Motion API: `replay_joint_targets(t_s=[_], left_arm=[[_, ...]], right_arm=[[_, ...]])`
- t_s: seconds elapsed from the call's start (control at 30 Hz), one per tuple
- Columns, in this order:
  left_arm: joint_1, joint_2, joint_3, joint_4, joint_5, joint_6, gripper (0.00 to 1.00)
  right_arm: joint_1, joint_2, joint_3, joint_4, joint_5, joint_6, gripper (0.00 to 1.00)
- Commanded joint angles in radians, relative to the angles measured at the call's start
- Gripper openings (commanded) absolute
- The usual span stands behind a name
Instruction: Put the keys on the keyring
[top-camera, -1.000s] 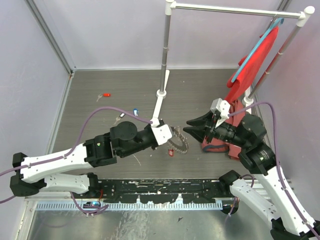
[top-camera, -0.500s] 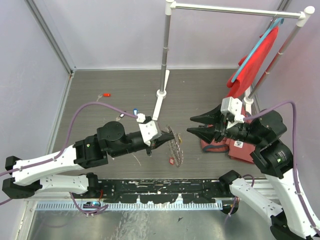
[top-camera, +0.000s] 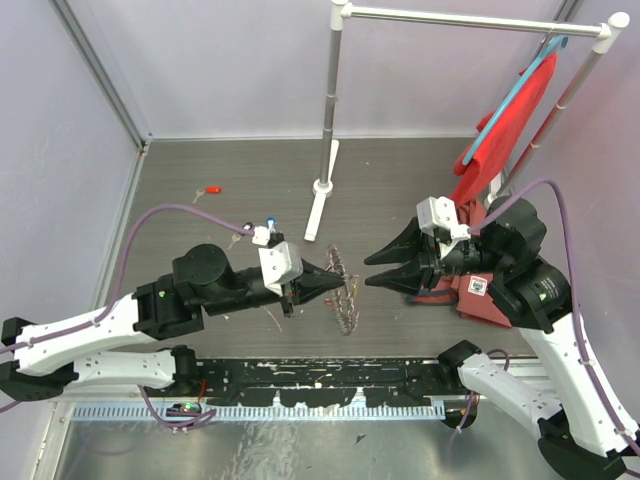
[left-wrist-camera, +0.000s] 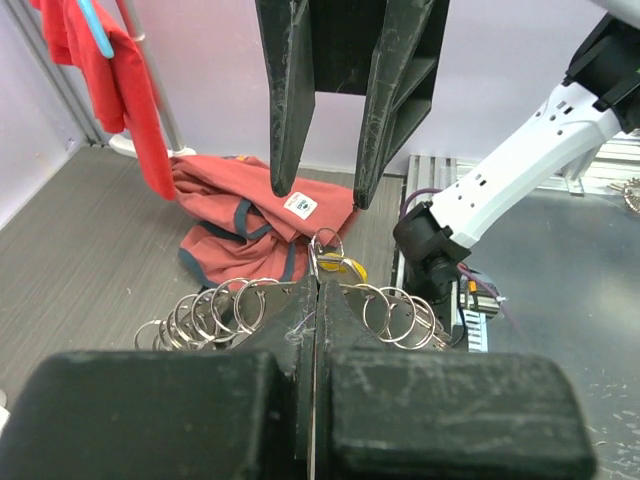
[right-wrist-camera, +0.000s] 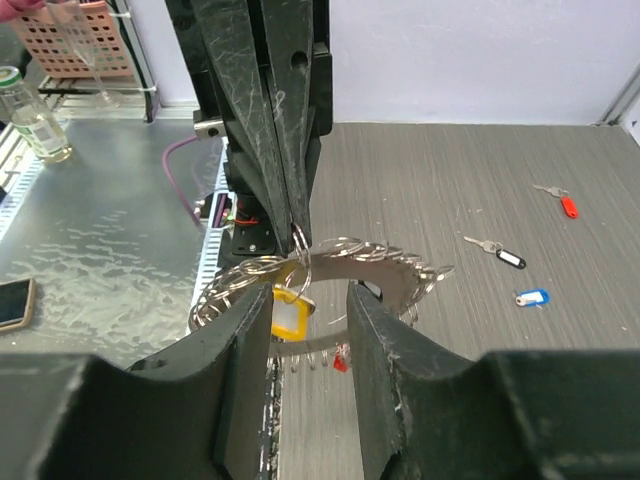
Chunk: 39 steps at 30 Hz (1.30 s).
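My left gripper (top-camera: 335, 284) is shut on the keyring (top-camera: 345, 302), which hangs edge-on above the floor. In the left wrist view the gripper (left-wrist-camera: 316, 286) pinches the ring's band, with small silvery rings (left-wrist-camera: 215, 308) fanning out on both sides. A yellow key (left-wrist-camera: 346, 268) hangs on it. My right gripper (top-camera: 366, 272) is open, facing the ring from the right. In the right wrist view its fingers (right-wrist-camera: 240, 350) flank the keyring (right-wrist-camera: 385, 262), the yellow key (right-wrist-camera: 287, 312) and a small red key (right-wrist-camera: 340, 363). Loose red (right-wrist-camera: 567, 206), black (right-wrist-camera: 508, 260) and blue (right-wrist-camera: 530, 298) keys lie on the floor.
A clothes rack's post and foot (top-camera: 322, 185) stand behind the ring. A red garment (top-camera: 510, 110) hangs on the rack at the right. A red cloth (top-camera: 468, 292) lies under my right arm. The loose red key (top-camera: 213, 188) lies at the left, the blue key (top-camera: 270, 221) just behind my left gripper.
My left arm has lifted the keyring, turning it edge-on. My right gripper has moved up, close to the ring.
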Motion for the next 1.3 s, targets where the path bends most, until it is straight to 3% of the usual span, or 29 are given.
replay_joint_targets(t_s=[0.0,0.3,1.03,1.27], left_arm=[[-0.005,-0.036,-0.02,0.09,0.043,-0.015,0.0],[-0.004,-0.013,-0.004,0.095,0.068,-0.011,0.0],[-0.005,0.002,0.012,0.133,0.103,-0.012,0.0],[-0.004,0.018,0.026,0.14,0.113,-0.005,0.0]], right_arm=[[0.002,0.001,0.031,0.046,-0.062,0.009,0.42],[0.003,0.022,-0.011,0.141,-0.09,0.079,0.42],[0.002,0.057,-0.027,0.12,-0.162,0.082,0.41],[0.004,0.058,-0.025,0.125,-0.17,0.088,0.35]])
